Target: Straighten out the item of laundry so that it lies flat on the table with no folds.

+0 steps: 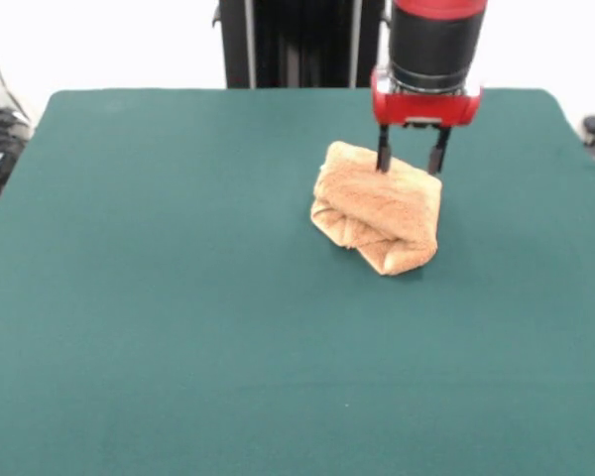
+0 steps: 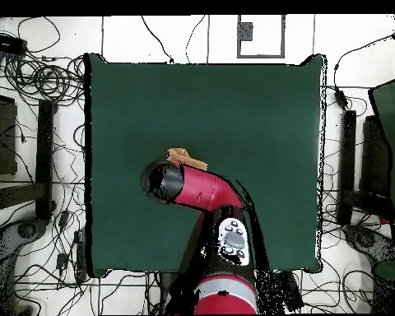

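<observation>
The orange-tan towel (image 1: 379,208) lies folded and bunched in a thick lump on the dark green table (image 1: 178,297), right of centre toward the far side. My gripper (image 1: 411,157) hangs straight down over the towel's far edge. Its two fingers (image 1: 384,154) are spread apart, with the tips at the top of the cloth and nothing between them. In the overhead view only a corner of the towel (image 2: 181,156) shows beside the arm (image 2: 201,188), which hides the rest and the gripper.
The robot's black pedestal (image 1: 297,45) stands behind the table's far edge. Cables and dark equipment (image 2: 36,164) lie on the floor around the table on both sides.
</observation>
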